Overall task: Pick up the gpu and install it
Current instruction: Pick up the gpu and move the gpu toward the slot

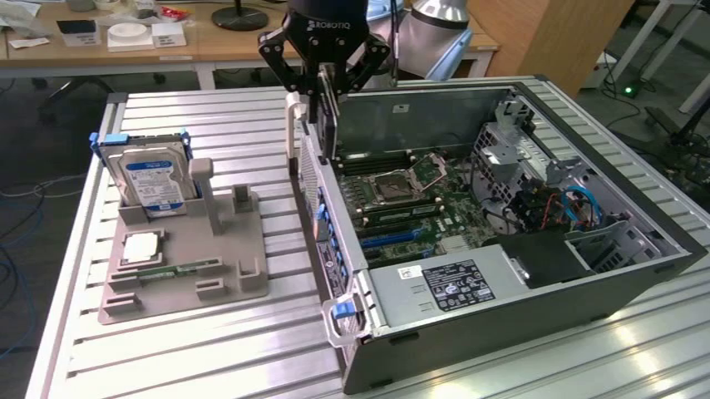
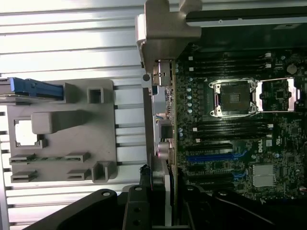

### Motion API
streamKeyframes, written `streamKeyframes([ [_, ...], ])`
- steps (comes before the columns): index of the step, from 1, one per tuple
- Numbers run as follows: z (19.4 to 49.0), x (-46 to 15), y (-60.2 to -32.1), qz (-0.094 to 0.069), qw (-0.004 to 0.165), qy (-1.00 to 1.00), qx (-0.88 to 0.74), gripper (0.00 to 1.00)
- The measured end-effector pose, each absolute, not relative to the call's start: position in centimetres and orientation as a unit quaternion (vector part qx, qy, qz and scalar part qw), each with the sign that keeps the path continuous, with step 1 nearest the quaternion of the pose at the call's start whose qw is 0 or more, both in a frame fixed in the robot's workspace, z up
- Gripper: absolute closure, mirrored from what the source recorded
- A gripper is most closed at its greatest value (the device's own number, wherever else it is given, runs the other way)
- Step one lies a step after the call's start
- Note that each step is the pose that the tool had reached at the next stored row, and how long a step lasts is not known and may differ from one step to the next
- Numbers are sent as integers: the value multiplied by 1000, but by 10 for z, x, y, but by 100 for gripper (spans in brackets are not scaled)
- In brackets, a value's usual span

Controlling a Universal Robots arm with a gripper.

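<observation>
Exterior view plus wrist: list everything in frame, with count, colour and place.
computer case: 1, dark grey, open, at the exterior view's right on the table
motherboard: 1, green, inside the case
power supply: 1, silver with black label, in the case's near corner
holder tray: 1, grey, on the table at the exterior view's left of the case
hard drive: 1, silver with blue-white label, upright at the tray's far end
processor chip: 1, silver, flat in the tray
memory stick: 1, green, lying in the tray
table: 1, silvery, slatted, under everything
graphics card: 1, dark with silvery bracket, held upright above the case wall nearest the tray
end effector: 1, black, shut on the graphics card
</observation>
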State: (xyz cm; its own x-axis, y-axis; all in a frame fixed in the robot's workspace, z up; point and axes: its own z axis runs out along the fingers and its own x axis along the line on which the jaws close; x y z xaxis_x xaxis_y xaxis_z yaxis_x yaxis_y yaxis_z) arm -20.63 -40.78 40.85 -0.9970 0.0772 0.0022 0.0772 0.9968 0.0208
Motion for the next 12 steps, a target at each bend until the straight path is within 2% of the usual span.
streamKeyframes([
  [12,408,-188,-408,-10,1,-999,-39,72],
])
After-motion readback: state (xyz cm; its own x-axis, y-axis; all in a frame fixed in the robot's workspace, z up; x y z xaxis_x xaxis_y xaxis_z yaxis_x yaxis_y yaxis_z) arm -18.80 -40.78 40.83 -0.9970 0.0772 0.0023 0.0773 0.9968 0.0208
